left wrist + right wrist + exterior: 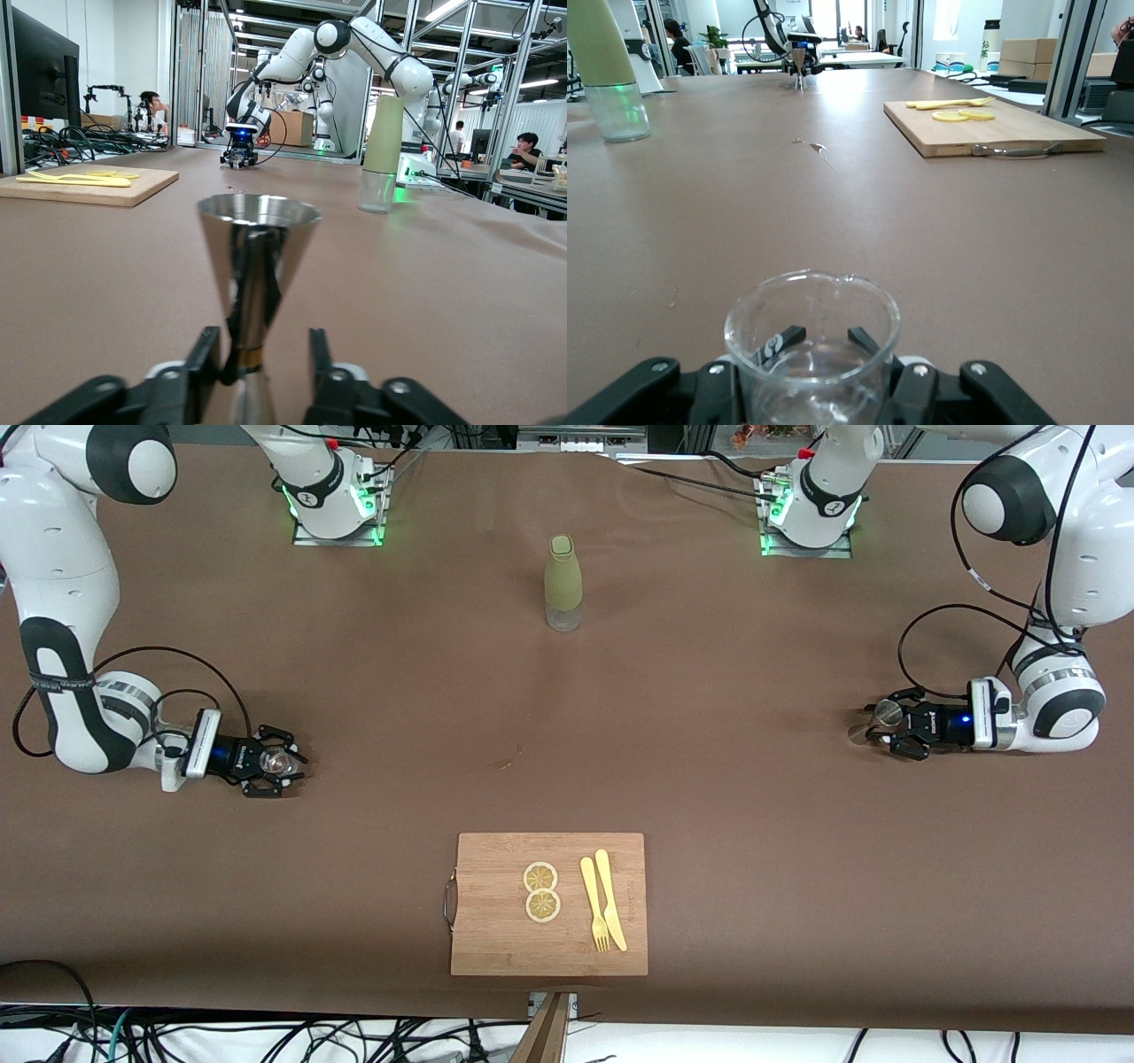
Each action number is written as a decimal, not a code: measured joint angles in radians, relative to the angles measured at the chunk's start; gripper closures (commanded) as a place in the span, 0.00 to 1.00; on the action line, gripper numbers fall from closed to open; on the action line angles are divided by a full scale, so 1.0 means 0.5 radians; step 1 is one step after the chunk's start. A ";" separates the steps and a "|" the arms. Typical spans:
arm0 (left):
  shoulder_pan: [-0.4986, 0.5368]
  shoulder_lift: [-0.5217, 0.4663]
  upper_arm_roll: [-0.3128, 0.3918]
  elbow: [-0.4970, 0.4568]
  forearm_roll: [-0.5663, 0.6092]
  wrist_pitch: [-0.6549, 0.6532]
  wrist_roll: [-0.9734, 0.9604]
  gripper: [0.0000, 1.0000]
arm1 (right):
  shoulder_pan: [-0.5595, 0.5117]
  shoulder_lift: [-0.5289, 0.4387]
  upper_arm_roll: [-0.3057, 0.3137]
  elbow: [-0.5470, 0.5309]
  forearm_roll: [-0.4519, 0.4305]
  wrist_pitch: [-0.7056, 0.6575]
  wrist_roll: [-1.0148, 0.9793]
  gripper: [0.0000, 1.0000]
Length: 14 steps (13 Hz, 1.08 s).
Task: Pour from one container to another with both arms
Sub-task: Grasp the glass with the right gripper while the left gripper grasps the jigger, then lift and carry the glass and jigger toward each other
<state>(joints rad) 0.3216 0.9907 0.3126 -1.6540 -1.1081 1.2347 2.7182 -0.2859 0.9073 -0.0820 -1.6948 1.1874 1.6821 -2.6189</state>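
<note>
Lifting is where I expect trouble. My left tool [257, 376] is closing on the steel jigger [255, 266] at its narrow waist, at the left arm's end of the table [567, 717]; a slack pinch lets it swivel and tip. My right tool [824, 372] is clenched on the glass beaker [812, 341], standing at the right arm's end; smooth glass may slip, and misaligned rims would spill.

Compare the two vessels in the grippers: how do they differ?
The metal jigger in the left gripper is opaque, shiny steel, narrow at its waist; the glass beaker in the right gripper is clear, wide and straight-walled, with a pouring lip. Both stand upright on the table, each between closing fingers.
</note>
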 measured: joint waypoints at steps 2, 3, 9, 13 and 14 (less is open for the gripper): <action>0.000 0.001 -0.001 -0.001 -0.015 -0.010 0.004 1.00 | 0.000 0.000 0.032 0.002 0.000 -0.002 0.002 0.69; 0.000 0.001 -0.001 -0.001 -0.016 -0.011 0.004 1.00 | 0.000 0.000 0.058 0.008 0.000 -0.003 0.009 0.69; -0.041 0.000 -0.132 0.000 -0.122 -0.001 0.007 1.00 | 0.003 -0.125 0.289 0.058 0.000 0.049 0.312 0.69; -0.311 0.000 -0.307 0.003 -0.394 0.156 -0.022 1.00 | 0.042 -0.264 0.496 0.031 -0.002 0.262 0.489 0.69; -0.377 0.001 -0.343 0.001 -0.463 0.204 -0.035 1.00 | 0.065 -0.303 0.527 0.007 -0.003 0.319 0.522 0.69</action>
<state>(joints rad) 0.1330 0.9913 0.1409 -1.6537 -1.3395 1.3369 2.7008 -0.2536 0.7560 0.1815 -1.6912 1.1860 1.8418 -2.3578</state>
